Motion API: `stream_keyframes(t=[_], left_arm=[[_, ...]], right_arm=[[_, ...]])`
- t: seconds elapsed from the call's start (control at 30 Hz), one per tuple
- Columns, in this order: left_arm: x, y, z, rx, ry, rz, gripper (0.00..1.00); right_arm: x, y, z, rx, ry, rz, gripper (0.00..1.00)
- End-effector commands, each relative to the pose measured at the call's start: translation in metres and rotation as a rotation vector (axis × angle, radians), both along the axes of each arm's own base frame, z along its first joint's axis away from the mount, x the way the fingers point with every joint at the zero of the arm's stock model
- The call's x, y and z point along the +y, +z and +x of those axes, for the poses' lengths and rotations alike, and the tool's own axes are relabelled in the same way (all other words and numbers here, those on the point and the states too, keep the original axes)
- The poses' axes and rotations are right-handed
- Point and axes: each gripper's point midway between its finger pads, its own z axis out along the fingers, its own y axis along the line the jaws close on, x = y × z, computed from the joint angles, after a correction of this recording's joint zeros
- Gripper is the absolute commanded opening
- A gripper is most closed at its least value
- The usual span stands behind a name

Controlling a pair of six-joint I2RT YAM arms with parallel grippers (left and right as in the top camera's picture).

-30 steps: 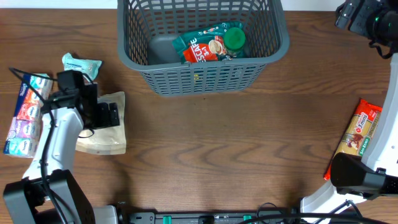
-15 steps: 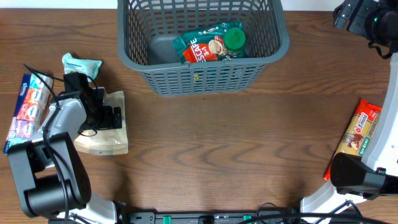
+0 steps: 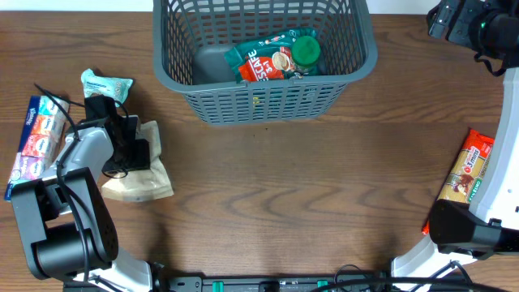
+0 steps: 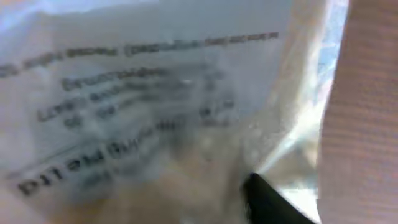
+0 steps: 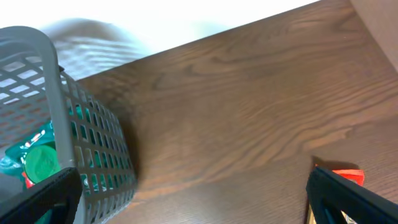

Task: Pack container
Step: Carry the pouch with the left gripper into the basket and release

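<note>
The grey slotted container (image 3: 357,61) stands at the table's far middle; its wall (image 5: 93,155) also shows in the right wrist view. A red-green coffee packet (image 3: 261,63) and a green-lidded jar (image 3: 306,50) lie inside it. Left of it, my left gripper (image 3: 136,152) presses down on a clear bag of beige grains (image 3: 139,180), and the bag is bunched up between the jaws. That bag (image 4: 155,93) fills the left wrist view, where only one dark fingertip (image 4: 268,200) shows. My right gripper (image 3: 444,20) hangs open and empty at the far right, beyond the container's right corner (image 5: 193,199).
A teal packet (image 3: 105,83) and a blue multipack (image 3: 32,146) lie at the left edge beside the left arm. An orange pasta packet (image 3: 466,172) lies by the right arm's base; its tip (image 5: 348,175) shows in the right wrist view. Bare wood lies in front of the container.
My left gripper has closed onto the clear bag, which has crumpled and narrowed from its flat shape. The right gripper has drifted slightly left.
</note>
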Motion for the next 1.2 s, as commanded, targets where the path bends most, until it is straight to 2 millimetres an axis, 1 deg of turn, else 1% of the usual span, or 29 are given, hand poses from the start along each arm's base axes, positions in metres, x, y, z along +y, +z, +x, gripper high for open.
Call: stream_keyframes(t=[0.0,0.03,0.07,0.1,0.17,0.23,0.33,0.43,0.47,0.63,0.7,0.77,0.83,0.87,0.93,1.03,1.1,1.17], left_arm=[[-0.002,-0.002,-0.003,0.038,0.026,-0.027,0.25],[-0.002,0.002,-0.001,0.038,0.044,-0.029,0.15],[-0.001,0.006,0.000,0.037,0.051,-0.030,0.09],[-0.001,0.011,0.002,0.034,0.058,-0.030,0.06],[0.000,0.026,0.007,0.029,0.070,-0.030,0.06],[0.001,0.047,0.011,0.021,0.069,-0.029,0.06],[0.003,0.086,0.018,-0.007,0.080,-0.023,0.06],[0.006,0.136,0.030,-0.079,0.137,-0.018,0.06],[0.007,0.155,0.034,-0.112,0.157,-0.016,0.06],[0.011,0.242,0.049,-0.286,0.201,-0.001,0.06],[0.008,0.278,0.058,-0.378,0.198,0.007,0.06],[0.001,0.316,0.069,-0.488,0.168,0.016,0.05],[-0.015,0.349,0.081,-0.598,0.057,0.040,0.06],[-0.030,0.366,0.087,-0.655,-0.047,0.065,0.06],[-0.056,0.384,0.093,-0.718,-0.220,0.107,0.06],[-0.110,0.401,0.101,-0.816,-0.561,0.197,0.06],[-0.143,0.415,0.108,-0.902,-0.716,0.237,0.06],[-0.168,0.426,0.115,-0.976,-0.823,0.274,0.06]], right_arm=[[0.005,-0.006,0.003,0.016,0.025,-0.002,0.99],[0.005,-0.006,0.003,0.016,0.025,-0.002,0.99],[0.005,-0.006,0.003,0.016,0.025,-0.002,0.99],[0.005,-0.006,0.003,0.016,0.025,-0.002,0.99],[0.005,-0.006,0.003,0.016,0.025,-0.002,0.99],[0.005,-0.006,0.003,0.016,0.025,-0.003,0.99],[0.005,-0.006,0.003,0.017,0.030,-0.007,0.99],[0.005,-0.006,0.003,0.017,0.030,-0.007,0.99],[0.005,-0.006,0.003,0.017,0.030,-0.007,0.99],[0.005,-0.006,0.003,0.017,0.033,-0.010,0.99],[0.005,-0.006,0.003,0.018,0.036,-0.013,0.99],[0.005,-0.006,0.003,0.018,0.036,-0.013,0.99],[0.005,-0.006,0.003,0.018,0.036,-0.013,0.99],[0.005,-0.006,0.003,0.017,0.037,-0.013,0.99],[0.005,-0.005,0.003,0.017,0.039,-0.015,0.99],[0.005,-0.005,0.003,0.017,0.042,-0.019,0.99],[0.005,-0.006,0.003,0.019,0.047,-0.023,0.99],[0.005,-0.006,0.003,0.020,0.047,-0.023,0.99]])
